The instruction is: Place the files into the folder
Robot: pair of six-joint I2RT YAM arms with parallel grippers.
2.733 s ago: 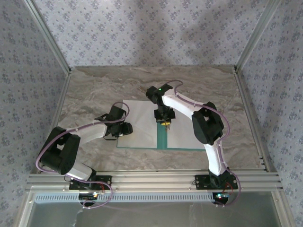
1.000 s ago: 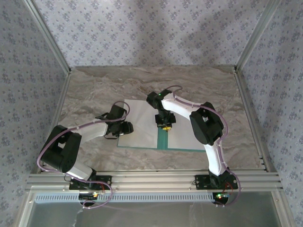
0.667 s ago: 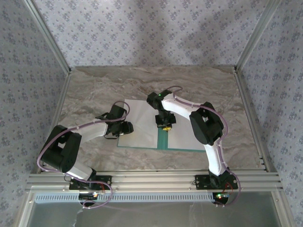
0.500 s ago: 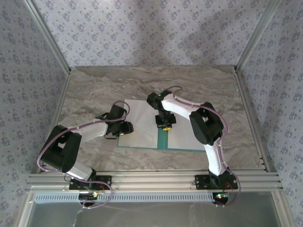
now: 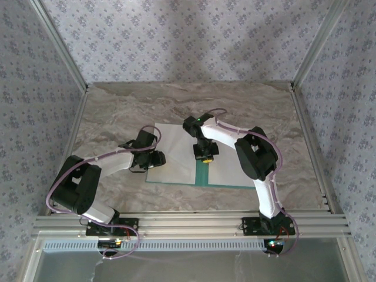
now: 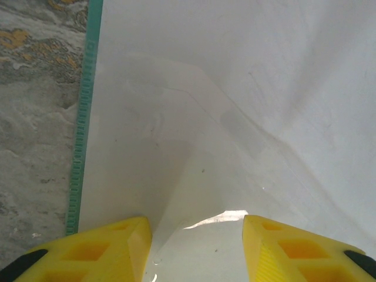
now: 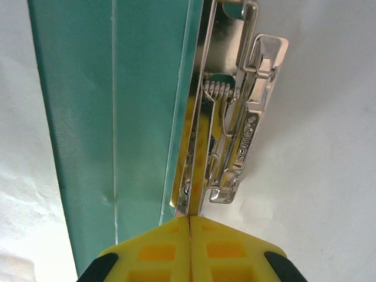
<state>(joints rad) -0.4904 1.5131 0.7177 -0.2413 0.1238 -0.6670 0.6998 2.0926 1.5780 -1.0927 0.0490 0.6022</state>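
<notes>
Remote station, top camera: one thin teal-green paper folder (image 5: 200, 174) lay open and flat on the grey marbled worktop (image 5: 117, 111), with two plain white paper sheets on it, one white sheet (image 5: 176, 154) covering its left half and the other white sheet (image 5: 228, 167) its right half. Between them I could see a single strip of teal along the centre fold.

I counted two arms over the folder. The left fingers (image 5: 151, 160) sat at the outer left edge of the left sheet. On the left wrist camera those two yellow left fingers (image 6: 111, 249) stood apart, with bare white paper in the gap and nothing gripped, the folder's teal edge (image 6: 82, 153) and the worktop (image 6: 35, 117) just to one side.

The right fingers (image 5: 204, 155) were at the centre fold. On the right wrist camera the right fingers (image 7: 189, 229) were pressed tightly together, tip to tip, just short of the one small metal spring clip (image 7: 238, 117), which lay beside the teal fold (image 7: 88, 117).
</notes>
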